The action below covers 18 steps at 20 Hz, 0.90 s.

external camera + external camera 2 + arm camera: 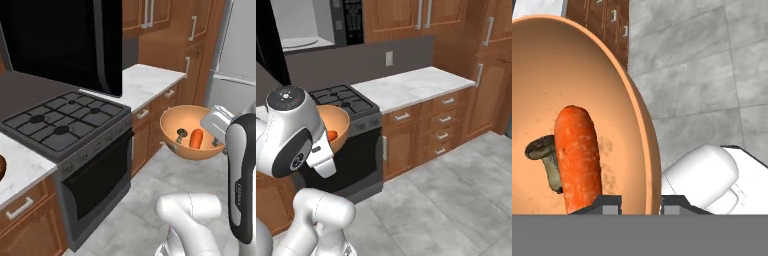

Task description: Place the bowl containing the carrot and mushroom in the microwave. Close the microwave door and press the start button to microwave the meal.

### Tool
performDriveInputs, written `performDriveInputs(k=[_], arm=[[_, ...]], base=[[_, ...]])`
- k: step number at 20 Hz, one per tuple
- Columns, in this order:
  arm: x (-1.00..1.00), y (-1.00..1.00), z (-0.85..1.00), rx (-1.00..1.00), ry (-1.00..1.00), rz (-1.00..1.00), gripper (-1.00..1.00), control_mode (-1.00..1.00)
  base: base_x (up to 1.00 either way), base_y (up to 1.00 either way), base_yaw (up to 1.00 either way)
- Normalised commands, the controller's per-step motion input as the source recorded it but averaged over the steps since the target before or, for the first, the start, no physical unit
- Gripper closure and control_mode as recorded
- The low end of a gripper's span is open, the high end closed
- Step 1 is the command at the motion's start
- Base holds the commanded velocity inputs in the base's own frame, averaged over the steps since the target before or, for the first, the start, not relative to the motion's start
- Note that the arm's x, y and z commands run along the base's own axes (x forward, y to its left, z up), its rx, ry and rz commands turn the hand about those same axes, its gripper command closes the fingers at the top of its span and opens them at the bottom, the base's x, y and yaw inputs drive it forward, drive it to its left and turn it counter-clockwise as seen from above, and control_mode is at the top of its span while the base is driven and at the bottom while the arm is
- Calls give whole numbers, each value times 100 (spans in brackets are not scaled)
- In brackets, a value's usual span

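The light orange-tan bowl (176, 121) (339, 121) (587, 80) hangs in the air over the floor, in front of the oven and right of the stove. Inside it lie the orange carrot (196, 138) (332, 135) (577, 155) and the dark mushroom (181, 134) (547, 157), side by side. My gripper (216, 141) (641, 204) is shut on the bowl's near rim, one finger inside and one outside. The black microwave (316, 25) sits up high with its pale inside showing. Its microwave door (65, 40) stands swung wide open above the stove.
A black gas stove (65, 120) (348, 102) with an oven below stands under the microwave. A white marble counter (150, 80) (411, 85) over wooden drawers runs to its right. A grey fridge (235, 55) stands beyond. A dark brown bowl (1, 167) sits on the left counter.
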Motion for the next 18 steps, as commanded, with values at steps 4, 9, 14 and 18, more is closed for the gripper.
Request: performDriveInputs(k=[4, 9, 14, 18], arm=[[0, 0, 0, 0, 0, 0, 100, 100], [0, 0, 0, 0, 0, 0, 100, 100], [0, 0, 0, 0, 0, 0, 100, 100], [0, 0, 0, 0, 0, 0, 100, 100]], base=[[24, -68, 25], [42, -55, 54], [41, -56, 58], [34, -60, 57]])
